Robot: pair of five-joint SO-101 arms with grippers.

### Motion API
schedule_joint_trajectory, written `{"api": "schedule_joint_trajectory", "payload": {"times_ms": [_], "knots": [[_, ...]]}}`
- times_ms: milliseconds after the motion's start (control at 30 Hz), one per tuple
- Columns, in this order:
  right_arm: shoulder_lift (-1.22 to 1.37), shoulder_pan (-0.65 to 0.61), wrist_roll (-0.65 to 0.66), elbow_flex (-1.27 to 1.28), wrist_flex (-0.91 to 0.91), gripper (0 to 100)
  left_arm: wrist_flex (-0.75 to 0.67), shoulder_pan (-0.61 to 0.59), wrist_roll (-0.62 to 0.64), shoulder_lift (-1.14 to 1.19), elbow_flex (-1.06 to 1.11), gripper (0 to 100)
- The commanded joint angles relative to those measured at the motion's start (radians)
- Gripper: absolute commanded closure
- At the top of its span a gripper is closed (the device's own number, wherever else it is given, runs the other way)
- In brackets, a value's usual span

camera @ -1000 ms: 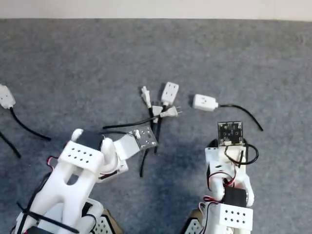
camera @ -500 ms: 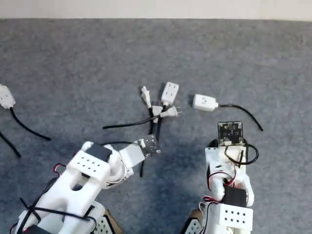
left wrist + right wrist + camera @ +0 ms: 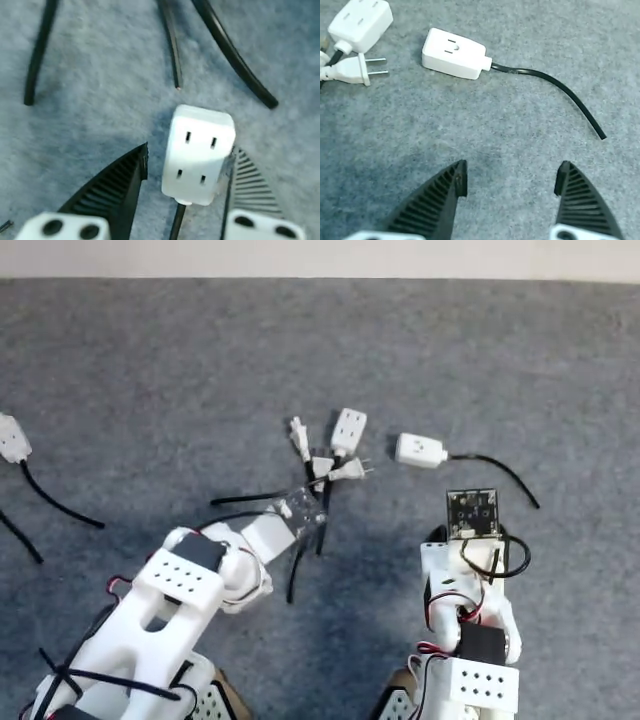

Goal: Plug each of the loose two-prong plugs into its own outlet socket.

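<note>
A white two-socket outlet block [image 3: 199,155] lies on the grey carpet between the fingers of my left gripper [image 3: 191,149], which is open. One finger is against the block's side and the other stands apart. In the high view the left wrist [image 3: 300,505] hangs just below the cluster of a white outlet [image 3: 348,430] and two-prong plugs [image 3: 350,472], [image 3: 298,435]. My right gripper [image 3: 512,166] is open over bare carpet. Ahead of it lie a single white outlet [image 3: 454,54] on a black cord and a plug [image 3: 355,69].
Loose black cord ends [image 3: 177,85] lie on the carpet beyond the left gripper. Another white outlet [image 3: 12,438] with black cords sits at the far left edge. The single outlet's cord [image 3: 500,472] curls towards the right arm [image 3: 472,512].
The left arm swung, its wrist shifting a little sideways and ending lower. The right arm and the plugs have not moved.
</note>
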Motion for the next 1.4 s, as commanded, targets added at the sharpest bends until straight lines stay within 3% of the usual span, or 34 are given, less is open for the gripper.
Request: {"api": "schedule_joint_trajectory", "payload": {"times_ms": [0, 200, 367, 567, 867, 1067, 1200, 1367], "knots": [[-0.012, -0.036, 0.02, 0.047, -0.027, 72.2, 0.021, 0.001, 0.051, -0.016, -0.084, 73], [-0.01, -0.039, 0.021, 0.047, -0.027, 72.2, 0.069, -0.004, 0.209, -0.016, -0.222, 73], [-0.01, -0.042, 0.021, 0.047, 0.001, 72.2, 0.048, -0.053, 0.459, -0.01, -0.36, 73], [-0.01, -0.042, 0.021, 0.028, 0.015, 72.2, -0.143, -0.191, 0.875, -0.007, -0.423, 73], [-0.005, -0.234, -0.038, -0.217, 0.216, 72.3, -0.41, -0.452, 1.293, 0.154, -0.312, 73], [0.326, -0.294, -0.072, -0.441, 0.163, 78.7, -0.5, -0.587, 1.339, 0.265, -0.312, 73], [0.719, -0.323, -0.17, -0.722, 0.216, 78.9, -0.505, -0.585, 1.339, 0.309, -0.314, 73], [1.075, -0.463, -0.353, -1.032, 0.311, 78.9, -0.503, -0.618, 1.341, 0.326, -0.34, 73]]}}
